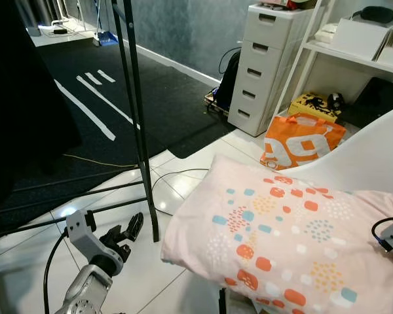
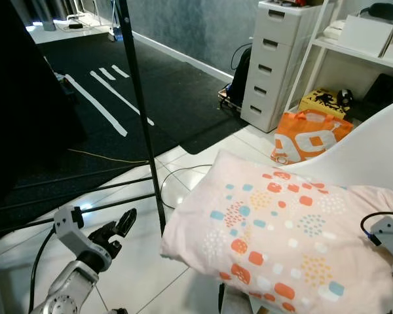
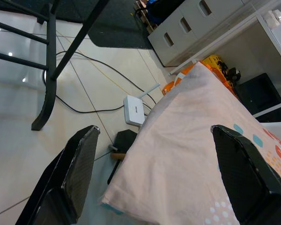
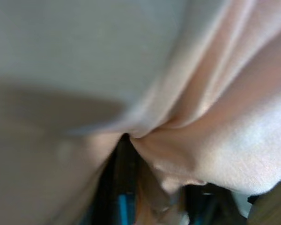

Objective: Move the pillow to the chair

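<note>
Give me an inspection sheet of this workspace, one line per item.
Surface: glossy white tile floor, dark mat beyond.
Job's things: pink dotted pillow lying on the white chair.
Clutter: orange bag, white drawer unit, black stand.
Grippers: left pincer open, short of the pillow's corner; right pincer buried in pillow fabric.
Cables: black cord on the floor; small white box.
Surroundings: shelving with boxes.

You have a pale pink pillow [image 1: 288, 239] dotted orange, blue and white at lower right, a white chair [image 1: 373, 160] behind it, an orange bag [image 1: 301, 140] with white print above, white drawers [image 1: 265, 65] at top, and a black rug [image 1: 111, 98] striped white at upper left.
</note>
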`<state>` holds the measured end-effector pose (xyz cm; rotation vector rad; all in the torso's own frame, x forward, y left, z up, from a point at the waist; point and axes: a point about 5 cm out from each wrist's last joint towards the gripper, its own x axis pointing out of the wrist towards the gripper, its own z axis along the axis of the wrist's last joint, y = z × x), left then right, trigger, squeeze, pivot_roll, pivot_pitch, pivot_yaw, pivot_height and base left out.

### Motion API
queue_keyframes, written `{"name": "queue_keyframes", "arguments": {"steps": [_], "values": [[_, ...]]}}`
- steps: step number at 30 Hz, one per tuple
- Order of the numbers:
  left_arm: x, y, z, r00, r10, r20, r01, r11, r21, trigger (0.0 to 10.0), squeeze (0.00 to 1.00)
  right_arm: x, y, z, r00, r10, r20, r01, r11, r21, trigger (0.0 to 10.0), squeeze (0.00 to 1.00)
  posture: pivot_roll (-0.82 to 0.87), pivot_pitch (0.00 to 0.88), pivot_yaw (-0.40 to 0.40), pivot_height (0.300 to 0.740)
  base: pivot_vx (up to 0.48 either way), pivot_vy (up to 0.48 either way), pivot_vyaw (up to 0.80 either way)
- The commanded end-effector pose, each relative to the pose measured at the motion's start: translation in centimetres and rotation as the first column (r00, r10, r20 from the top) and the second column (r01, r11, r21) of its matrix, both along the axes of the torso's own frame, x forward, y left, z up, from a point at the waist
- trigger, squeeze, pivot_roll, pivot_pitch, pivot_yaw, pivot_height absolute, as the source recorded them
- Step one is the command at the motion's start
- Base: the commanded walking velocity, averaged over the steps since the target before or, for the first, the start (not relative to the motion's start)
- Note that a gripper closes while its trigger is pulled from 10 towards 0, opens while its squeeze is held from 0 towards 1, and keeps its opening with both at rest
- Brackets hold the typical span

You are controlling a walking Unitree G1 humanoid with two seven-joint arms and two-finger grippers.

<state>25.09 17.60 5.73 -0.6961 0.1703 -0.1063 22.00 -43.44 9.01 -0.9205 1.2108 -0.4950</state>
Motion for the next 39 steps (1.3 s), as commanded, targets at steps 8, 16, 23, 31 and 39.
{"name": "queue_keyframes", "arguments": {"steps": [8,16,23,31,39], "values": [[-0.1,-0.1,0.1,1.0,-0.014,0.01,0.014,1.0,-0.009,10.0,0.0,-0.5,-2.0,2.7,0.997,-0.06,0.057,0.067,0.99,-0.123,10.0,1.0,-0.25,0.056,-0.025,0.551,0.0,0.0,0.0],[0.0,-0.7,0.4,0.998,-0.053,0.036,0.054,0.998,-0.034,10.0,0.0,4.1,-1.2,7.7,0.948,0.058,0.312,-0.006,0.986,-0.166,10.0,1.0,-0.25,0.054,-0.024,0.551,0.0,0.0,0.0],[0.0,-0.8,0.6,0.997,-0.06,0.042,0.061,0.997,-0.037,10.0,0.0,8.4,1.8,10.0,0.806,0.135,0.576,-0.157,0.988,-0.012,10.0,1.0,-0.25,0.056,-0.022,0.551,0.0,0.0,0.0],[0.2,0.1,0.5,0.999,-0.014,0.03,0.014,1.0,-0.003,10.0,0.0,12.8,8.6,9.7,0.58,-0.046,0.813,-0.525,0.742,0.416,10.0,0.0,-0.25,0.054,-0.024,0.561,0.0,0.0,0.0],[-0.1,0.5,0.6,0.999,-0.009,0.033,0.009,1.0,-0.002,10.0,0.0,12.2,8.2,7.7,0.676,0.021,0.736,-0.427,0.826,0.368,10.0,0.0,-0.24,0.056,-0.023,0.581,0.0,0.0,0.0]]}}
